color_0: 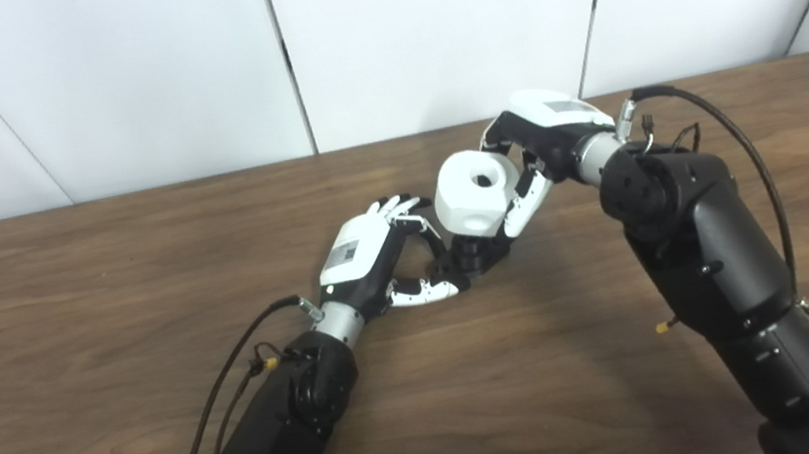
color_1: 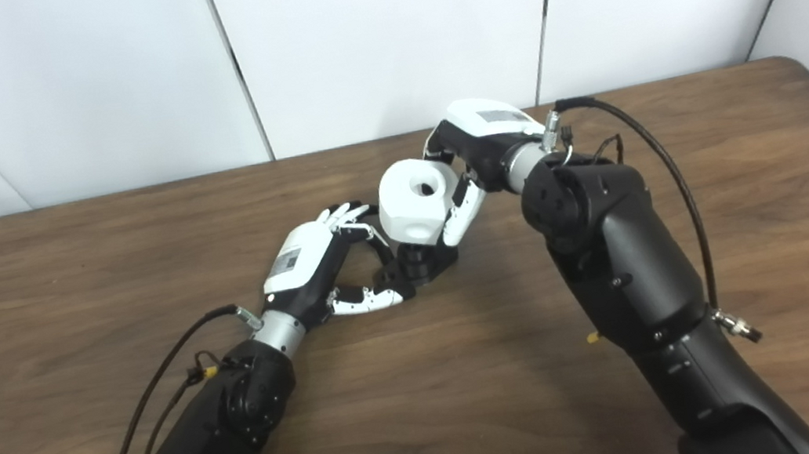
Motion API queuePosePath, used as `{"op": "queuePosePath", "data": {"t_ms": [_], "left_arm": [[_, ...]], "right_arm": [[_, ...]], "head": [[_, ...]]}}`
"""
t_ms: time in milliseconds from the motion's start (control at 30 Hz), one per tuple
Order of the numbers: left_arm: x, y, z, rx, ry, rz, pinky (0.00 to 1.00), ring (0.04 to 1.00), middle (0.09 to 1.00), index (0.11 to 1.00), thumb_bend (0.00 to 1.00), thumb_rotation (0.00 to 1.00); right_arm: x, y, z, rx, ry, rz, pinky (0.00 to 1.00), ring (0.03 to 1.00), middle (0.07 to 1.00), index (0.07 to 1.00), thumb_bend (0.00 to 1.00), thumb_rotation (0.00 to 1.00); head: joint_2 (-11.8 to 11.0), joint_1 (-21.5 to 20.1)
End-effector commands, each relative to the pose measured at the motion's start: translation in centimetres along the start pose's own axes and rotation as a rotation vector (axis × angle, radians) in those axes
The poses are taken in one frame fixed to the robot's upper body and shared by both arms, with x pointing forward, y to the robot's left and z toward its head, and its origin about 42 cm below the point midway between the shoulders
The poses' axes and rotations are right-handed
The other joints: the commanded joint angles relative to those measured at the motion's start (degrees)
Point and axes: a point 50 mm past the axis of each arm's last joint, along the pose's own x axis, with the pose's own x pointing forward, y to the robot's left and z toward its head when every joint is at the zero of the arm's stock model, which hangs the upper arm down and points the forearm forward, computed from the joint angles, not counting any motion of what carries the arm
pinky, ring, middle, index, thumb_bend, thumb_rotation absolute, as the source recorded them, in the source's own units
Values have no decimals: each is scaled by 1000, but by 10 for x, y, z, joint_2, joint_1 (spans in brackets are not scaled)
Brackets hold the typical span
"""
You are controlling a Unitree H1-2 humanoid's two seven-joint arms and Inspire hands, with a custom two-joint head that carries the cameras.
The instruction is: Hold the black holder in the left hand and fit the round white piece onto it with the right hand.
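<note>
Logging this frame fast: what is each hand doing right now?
Left hand: shut on the black holder.
Right hand: shut on the round white piece.

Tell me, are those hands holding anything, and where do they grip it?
The right hand grips the round white piece by its sides. The left hand pinches the black holder low down, beneath the piece.

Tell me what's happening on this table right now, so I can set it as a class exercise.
A humanoid robot works with both hands over a wooden table. Its left hand is closed around a black holder near the tabletop. Its right hand grips a round white piece with a hole in its top, placed directly on top of the holder. Whether it is fully seated cannot be told.
</note>
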Motion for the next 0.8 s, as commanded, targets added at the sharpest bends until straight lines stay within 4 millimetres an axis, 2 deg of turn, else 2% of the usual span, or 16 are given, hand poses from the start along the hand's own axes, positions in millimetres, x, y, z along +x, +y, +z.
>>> {"op": "queuePosePath", "data": {"t_ms": [0,533,767], "left_arm": [[-15,-31,-6,8,41,-128,1000,961,893,477,523,75],[-13,-30,-4,17,43,-136,1000,962,895,477,523,75],[-12,-31,-4,18,47,-138,1000,958,893,476,524,75]], "right_arm": [[-1,-14,5,-16,-9,-25,193,265,370,490,506,153],[0,-26,12,-54,-39,-30,228,321,411,489,505,153],[-3,-33,23,-68,-67,-24,228,326,422,489,507,153]], "head": [[1,1],[3,9],[1,6]]}}
